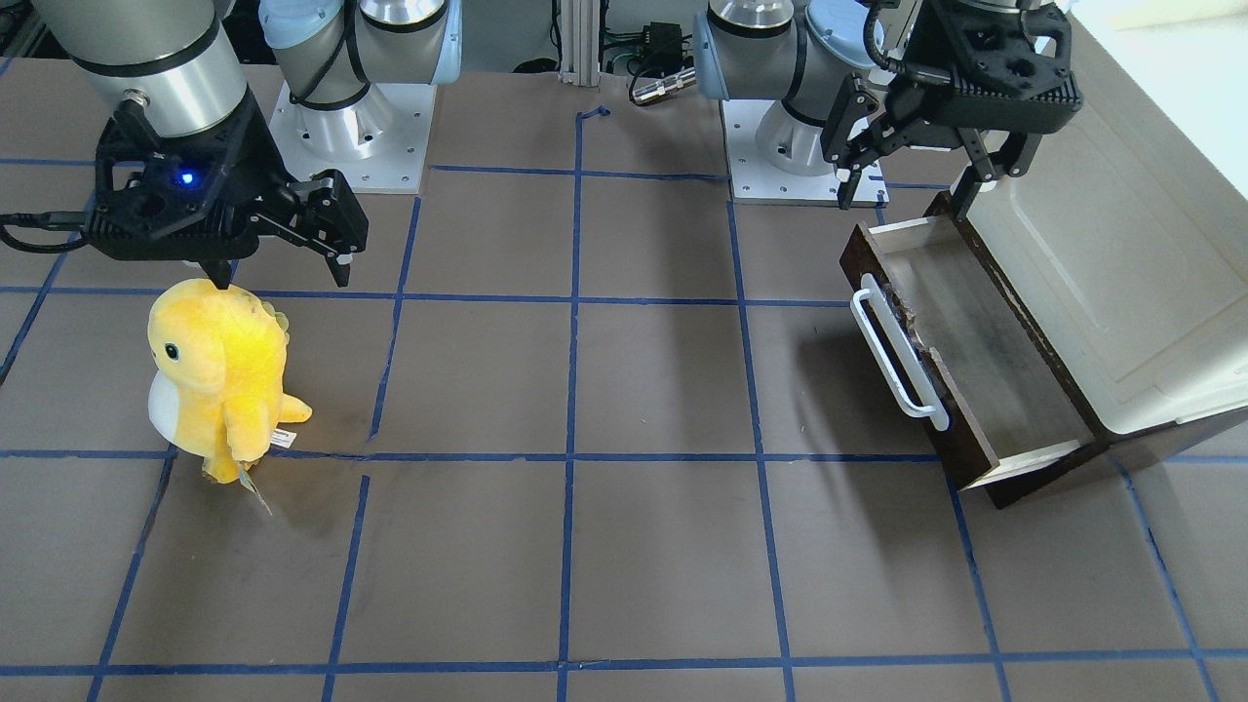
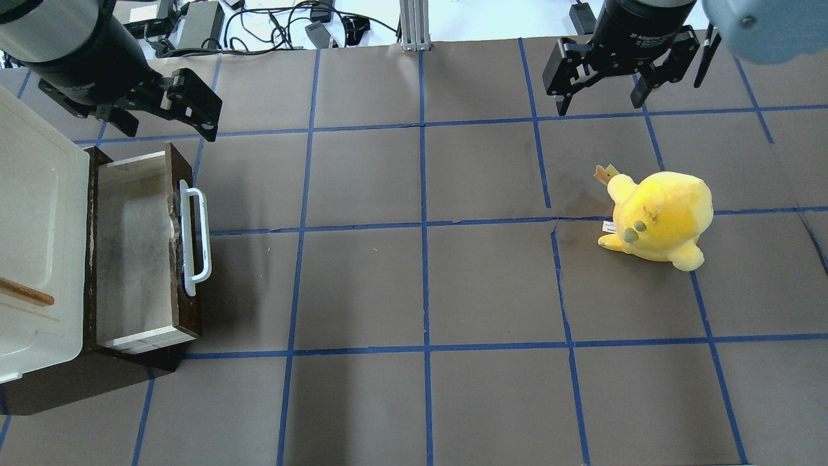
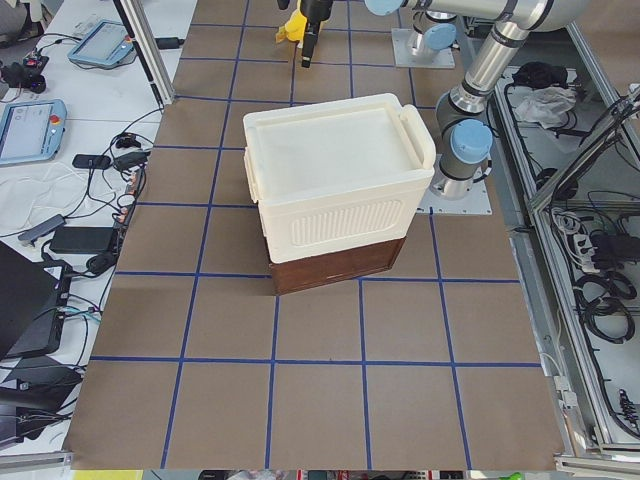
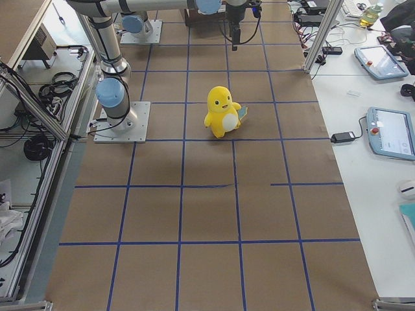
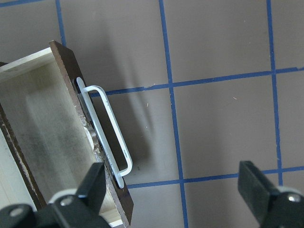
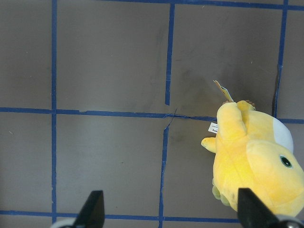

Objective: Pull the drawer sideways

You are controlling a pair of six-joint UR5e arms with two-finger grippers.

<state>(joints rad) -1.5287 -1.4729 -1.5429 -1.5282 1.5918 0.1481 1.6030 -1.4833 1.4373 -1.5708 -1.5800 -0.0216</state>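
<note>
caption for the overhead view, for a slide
Open left gripper hovers by the pulled-out drawer; open right gripper hangs beyond a yellow plush toy.

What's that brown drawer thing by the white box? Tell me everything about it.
The drawer is pulled out from a dark brown base under a cream-white box. It has a dark brown front, chipped along the top, a long white bar handle, pale wood sides and a grey-brown floor. It is empty. The open left pincer hovers near one end, not touching.

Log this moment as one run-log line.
drawer: pulled out, empty | left gripper: open, empty, near handle, not touching | right gripper: open, empty, near yellow plush
</note>
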